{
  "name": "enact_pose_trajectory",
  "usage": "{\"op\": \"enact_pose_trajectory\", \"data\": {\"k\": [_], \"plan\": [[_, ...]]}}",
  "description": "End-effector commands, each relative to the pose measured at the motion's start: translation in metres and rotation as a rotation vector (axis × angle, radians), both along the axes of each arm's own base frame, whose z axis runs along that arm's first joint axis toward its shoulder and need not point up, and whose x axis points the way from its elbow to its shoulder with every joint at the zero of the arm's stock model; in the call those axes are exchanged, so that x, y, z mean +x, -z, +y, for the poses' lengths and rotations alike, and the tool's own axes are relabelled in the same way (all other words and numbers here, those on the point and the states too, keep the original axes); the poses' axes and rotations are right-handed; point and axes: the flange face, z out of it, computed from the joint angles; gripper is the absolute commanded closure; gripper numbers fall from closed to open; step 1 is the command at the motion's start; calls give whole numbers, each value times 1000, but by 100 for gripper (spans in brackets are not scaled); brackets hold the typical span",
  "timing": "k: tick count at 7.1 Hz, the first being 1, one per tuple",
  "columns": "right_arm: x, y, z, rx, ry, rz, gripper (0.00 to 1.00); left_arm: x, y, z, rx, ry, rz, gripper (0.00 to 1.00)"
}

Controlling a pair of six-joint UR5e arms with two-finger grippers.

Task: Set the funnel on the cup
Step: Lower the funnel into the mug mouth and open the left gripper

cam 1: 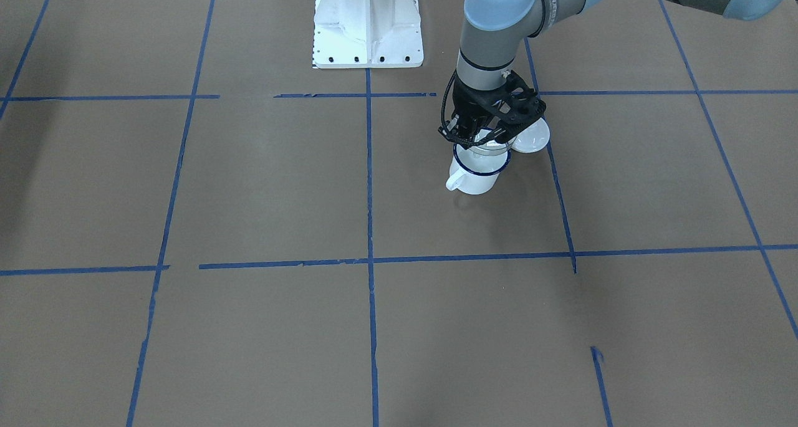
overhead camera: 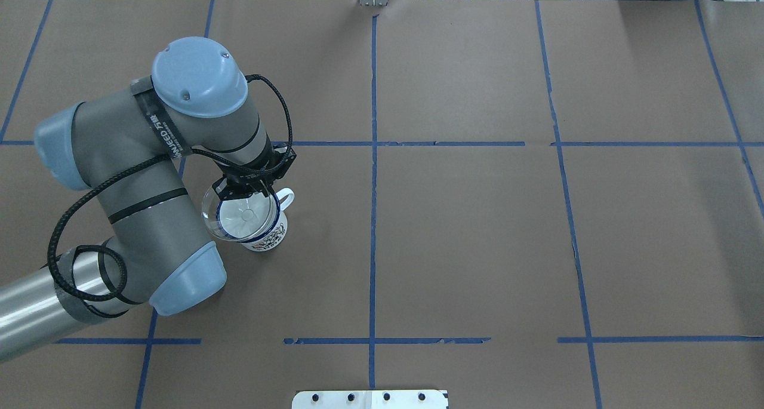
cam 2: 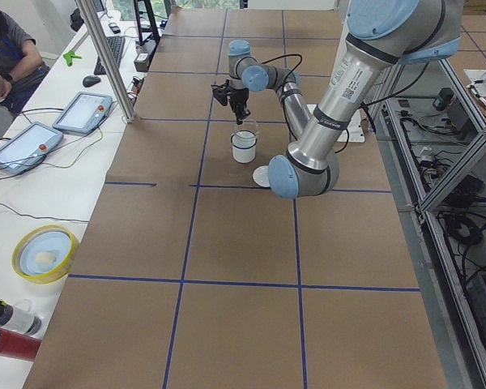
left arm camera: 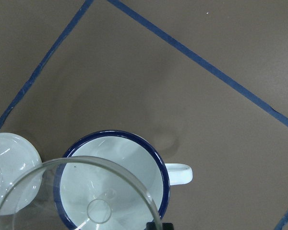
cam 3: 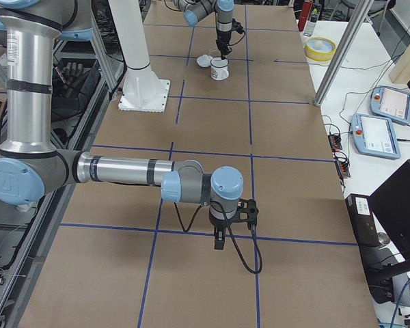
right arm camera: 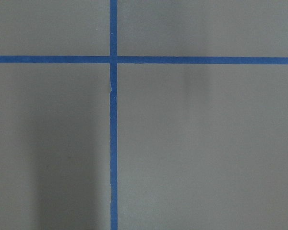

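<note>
My left gripper [overhead camera: 246,189] is shut on the rim of the clear funnel [overhead camera: 237,217] and holds it over the white mug with the dark blue rim, the cup [overhead camera: 271,237]. In the left wrist view the funnel's spout [left arm camera: 99,211] hangs over the cup's inside [left arm camera: 134,143], with the cone shifted slightly off centre. I cannot tell whether the funnel touches the cup's rim. The front view shows the gripper [cam 1: 481,134] directly above the cup [cam 1: 477,176]. My right gripper [cam 3: 219,242] hovers over bare table far from the cup; it is open.
A round white domed lid [cam 1: 534,138] lies on the table beside the cup, also in the left wrist view [left arm camera: 9,165]. The robot's white base plate [cam 1: 368,34] is at the table edge. A yellow bowl [cam 2: 44,253] and tablets sit on the side table.
</note>
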Motion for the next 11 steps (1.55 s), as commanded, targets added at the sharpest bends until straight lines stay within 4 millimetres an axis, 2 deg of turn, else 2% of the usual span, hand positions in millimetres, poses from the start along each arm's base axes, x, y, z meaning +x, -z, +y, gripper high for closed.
{"op": "enact_pose_trajectory", "data": {"k": [1,6,7,8,9,11], "plan": [[0,-1,0,-2,0,0,0,12,-9,-2,3,-11,0,100],[0,0,0,0,0,0,0,22,-28,5,11,-39,-2,100],[0,0,0,0,0,0,0,22,-26,5,12,-39,0,94],[0,0,0,0,0,0,0,22,-22,5,17,-39,6,50],[0,0,0,0,0,0,0,21,-22,6,15,-37,6,0],[0,0,0,0,0,0,0,17,-17,8,27,-37,16,0]]}}
